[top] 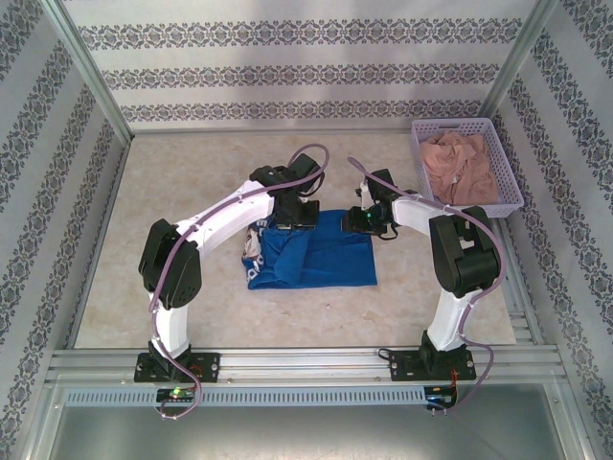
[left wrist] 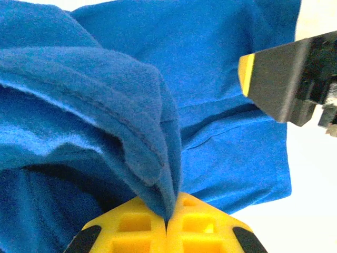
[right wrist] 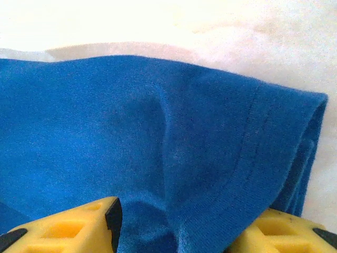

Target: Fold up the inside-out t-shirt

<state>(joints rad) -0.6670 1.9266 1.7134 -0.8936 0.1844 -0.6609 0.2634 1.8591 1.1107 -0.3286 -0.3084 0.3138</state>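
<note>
Closest to the lens, the left gripper [left wrist: 167, 219] had its yellow fingers [left wrist: 131, 226] clenched tight on a raised fold of the t-shirt [left wrist: 221, 68], the cloth rising from the pinch in a thick ridge.

The table [top: 172, 182] was pale and marbled. The t-shirt lay in the middle of it, between the two arms and just in front of both grippers, as a roughly rectangular, partly gathered blue heap. The lavender basket [top: 508, 163] stood well apart at the far right, holding a pinkish-beige garment [top: 460, 168].

The right gripper [right wrist: 187, 211] sat at the shirt's far right corner. Its fingers stood apart with a stitched sleeve hem [right wrist: 247, 153] bulging between them. Whether they were pinching that cloth or only straddling it I could not tell.

The shirt would likely handle as light, soft and quite limp. It has no stiffness to hold a crease and will sag wherever it is unsupported, though cotton should not slip from the pads. The best holds looked to be the doubled hems and seams at two corners of one edge, so that it lifts as a sheet and not a bunch.

It was royal blue and matte, with exposed seam stitching and a patch of white print [top: 255, 241] at its left edge.
</note>
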